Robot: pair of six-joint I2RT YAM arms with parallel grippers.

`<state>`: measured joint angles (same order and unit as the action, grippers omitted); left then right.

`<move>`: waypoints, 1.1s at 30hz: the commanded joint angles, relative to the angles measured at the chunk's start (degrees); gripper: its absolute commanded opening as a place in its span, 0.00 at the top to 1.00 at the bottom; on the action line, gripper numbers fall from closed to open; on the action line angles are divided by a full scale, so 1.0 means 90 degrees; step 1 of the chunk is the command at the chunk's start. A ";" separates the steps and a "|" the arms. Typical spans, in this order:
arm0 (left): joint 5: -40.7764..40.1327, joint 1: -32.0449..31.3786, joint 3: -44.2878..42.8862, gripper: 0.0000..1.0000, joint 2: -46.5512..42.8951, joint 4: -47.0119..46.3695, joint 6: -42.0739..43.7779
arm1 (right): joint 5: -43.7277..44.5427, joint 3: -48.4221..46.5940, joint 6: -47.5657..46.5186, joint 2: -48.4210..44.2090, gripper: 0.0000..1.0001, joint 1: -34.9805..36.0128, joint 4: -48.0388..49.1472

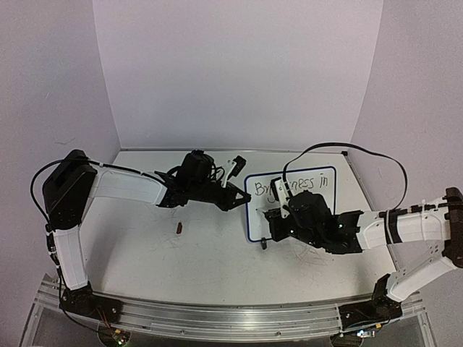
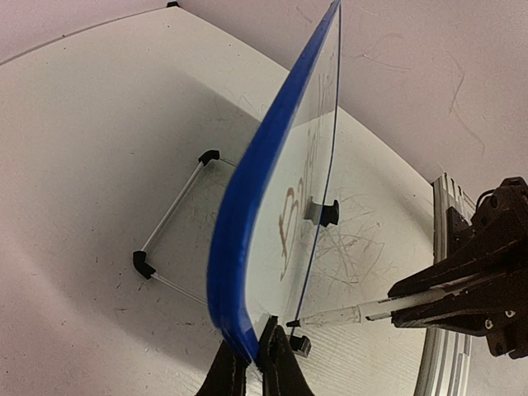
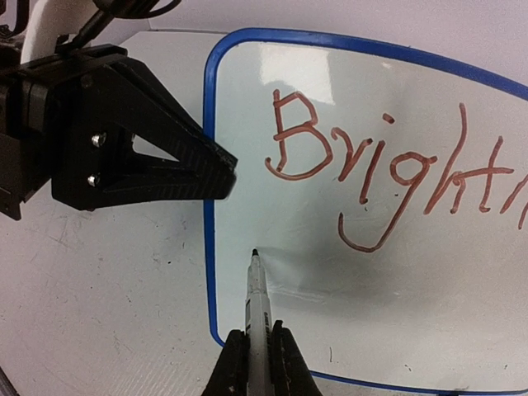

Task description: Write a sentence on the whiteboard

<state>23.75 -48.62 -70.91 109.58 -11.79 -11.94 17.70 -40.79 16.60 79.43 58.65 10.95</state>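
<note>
Reaching from its base at the near left corner, the left arm rises to a raised elbow, then runs its white forearm level to the right across the table. Left gripper: clenched on the blue frame at the left edge of the whiteboard, fingers pinching the rim from both faces.

Surface: white tabletop with faint grey scribbles, aluminium rail along the near edge, plain pale walls on three sides. One small dark reddish object lies on the table, apart from both arms, left of the board.

The whiteboard sits right of centre, propped on a wire stand behind it, leaning back. Its long axis runs left to right across the table and its writing face is turned toward the arm bases. The sentence runs along that axis near the top edge, "Brightness in" legible from above; letters look reddish-brown in the right wrist view.

Right gripper: clamped on a marker, whose barrel points away from the wrist. Its tip sits at the board's lower left area, below the "B". Contact is likely, not certain. The right arm comes in from the right, forearm low over the board's near edge.
</note>
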 commanded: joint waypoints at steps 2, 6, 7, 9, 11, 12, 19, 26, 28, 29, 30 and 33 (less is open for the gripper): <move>-0.0820 0.0021 0.0074 1.00 0.0044 0.0890 0.0413 | 0.0230 -0.0233 0.0107 0.0105 1.00 0.0034 0.0223; -0.0830 0.0021 0.0086 1.00 0.0033 0.0890 0.0428 | 0.0284 -0.0233 0.0132 0.0145 1.00 0.0025 0.0218; -0.0831 0.0021 0.0092 1.00 0.0027 0.0891 0.0429 | 0.0290 -0.0233 0.0142 0.0153 1.00 0.0030 0.0212; -0.0841 0.0021 0.0101 1.00 0.0020 0.0892 0.0429 | 0.0312 -0.0233 0.0159 0.0180 1.00 0.0032 0.0209; -0.0842 0.0021 0.0111 1.00 0.0005 0.0896 0.0424 | 0.0335 -0.0242 0.0186 0.0219 1.00 0.0028 0.0199; -0.0842 0.0021 0.0115 1.00 0.0004 0.0893 0.0427 | 0.0345 -0.0243 0.0190 0.0241 1.00 0.0028 0.0191; -0.0852 0.0021 0.0135 1.00 -0.0018 0.0892 0.0426 | 0.0424 -0.0243 0.0246 0.0325 1.00 0.0023 0.0170; -0.0851 0.0023 0.0135 1.00 -0.0011 0.0891 0.0429 | 0.0420 -0.0279 0.0241 0.0419 1.00 0.0021 0.0170; -0.0855 0.0022 0.0135 1.00 -0.0009 0.0893 0.0429 | 0.0433 -0.0291 0.0245 0.0434 1.00 0.0025 0.0170; -0.0854 0.0020 0.0135 1.00 -0.0010 0.0894 0.0429 | 0.0437 -0.0296 0.0246 0.0439 1.00 0.0024 0.0170; -0.0852 0.0020 0.0135 1.00 -0.0009 0.0899 0.0429 | 0.0436 -0.0301 0.0246 0.0442 1.00 0.0025 0.0170; -0.0852 0.0021 0.0145 1.00 -0.0019 0.0896 0.0438 | 0.0437 -0.0297 0.0251 0.0451 1.00 0.0027 0.0170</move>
<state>22.74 -48.66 -70.91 109.56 -11.55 -11.97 19.27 -41.60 18.15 82.23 59.20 11.38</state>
